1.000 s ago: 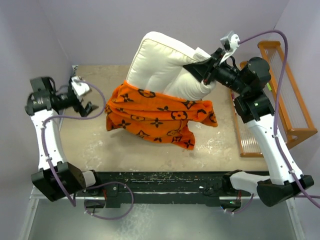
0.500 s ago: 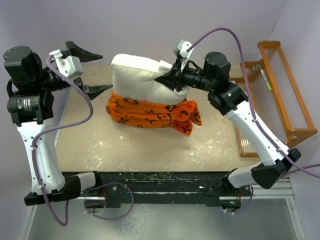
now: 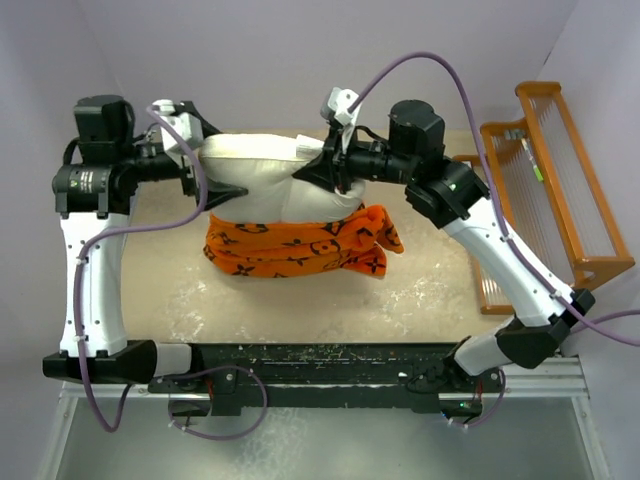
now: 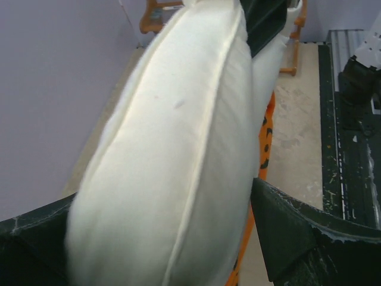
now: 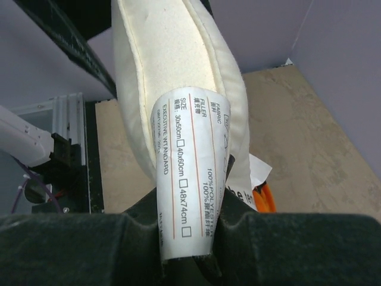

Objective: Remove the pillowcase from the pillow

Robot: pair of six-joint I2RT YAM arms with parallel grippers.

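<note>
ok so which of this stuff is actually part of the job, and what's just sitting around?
Job:
- pillow, its edge pinched by the right tool
- pillowcase, bunched at the pillow's lower edge
- left tool, open astride the pillow's other end

Lying about:
- wooden rack at the right side of the table

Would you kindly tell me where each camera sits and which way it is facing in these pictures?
Top external: above and behind the bases, looking down on the table; both arms show.
Left wrist: on the left gripper, looking along the pillow; its open fingers flank it.
Right wrist: on the right gripper, facing the pillow's tag; its fingers pinch the pillow.
Shared: all three see the pillow and pillowcase.
</note>
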